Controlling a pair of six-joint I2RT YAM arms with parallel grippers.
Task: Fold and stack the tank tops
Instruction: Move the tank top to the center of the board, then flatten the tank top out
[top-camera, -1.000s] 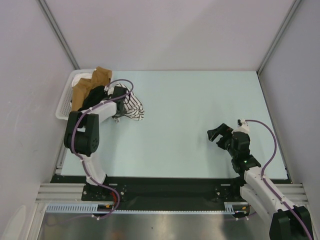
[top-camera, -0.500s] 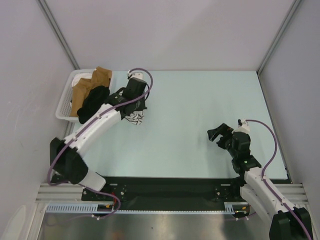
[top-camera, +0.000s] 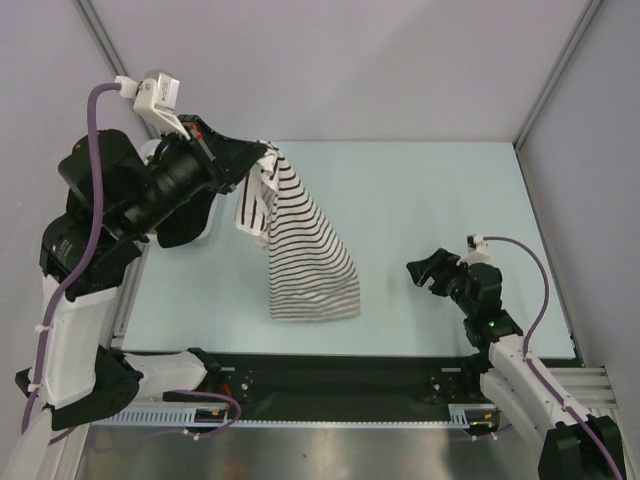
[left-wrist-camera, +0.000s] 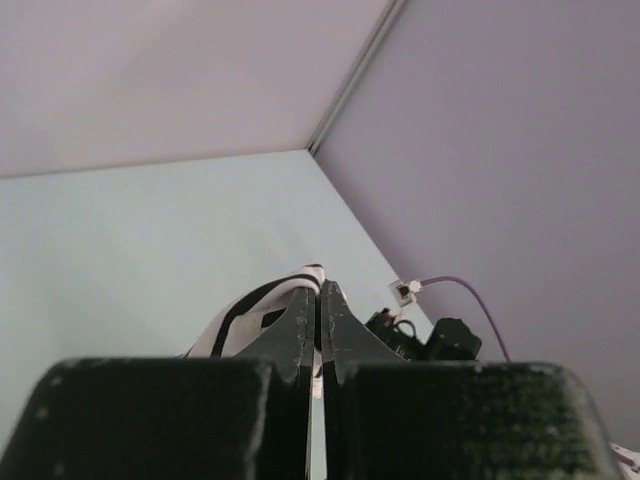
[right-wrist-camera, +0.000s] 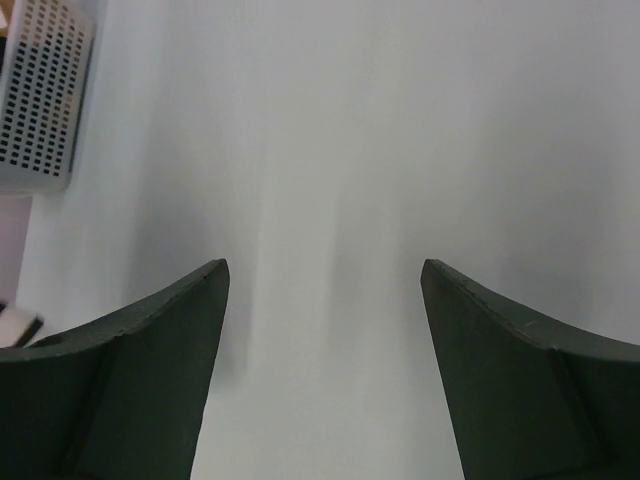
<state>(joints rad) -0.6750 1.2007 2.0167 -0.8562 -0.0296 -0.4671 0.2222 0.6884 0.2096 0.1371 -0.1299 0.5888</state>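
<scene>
The white tank top with thin black stripes (top-camera: 305, 250) hangs lengthwise from my left gripper (top-camera: 266, 156), which is raised high over the table's left side. In the left wrist view the fingers (left-wrist-camera: 300, 320) are shut on a striped strap (left-wrist-camera: 262, 300). The top's hem reaches down toward the table's near middle; I cannot tell if it touches. My right gripper (top-camera: 424, 271) hovers low at the right, open and empty, about a hand's width from the hem. Its wrist view shows only bare table between the fingers (right-wrist-camera: 180, 330). The black tank top is partly hidden behind my left arm.
A white perforated basket (right-wrist-camera: 40, 95) stands at the table's far left, mostly covered by my left arm in the top view. Grey walls enclose the table on three sides. The black mounting rail (top-camera: 330, 375) runs along the near edge.
My left gripper closed on the striped top beside the basket and rose high, drawing it out so it hangs full length. My right gripper shifted slightly left and its jaws narrowed a little.
</scene>
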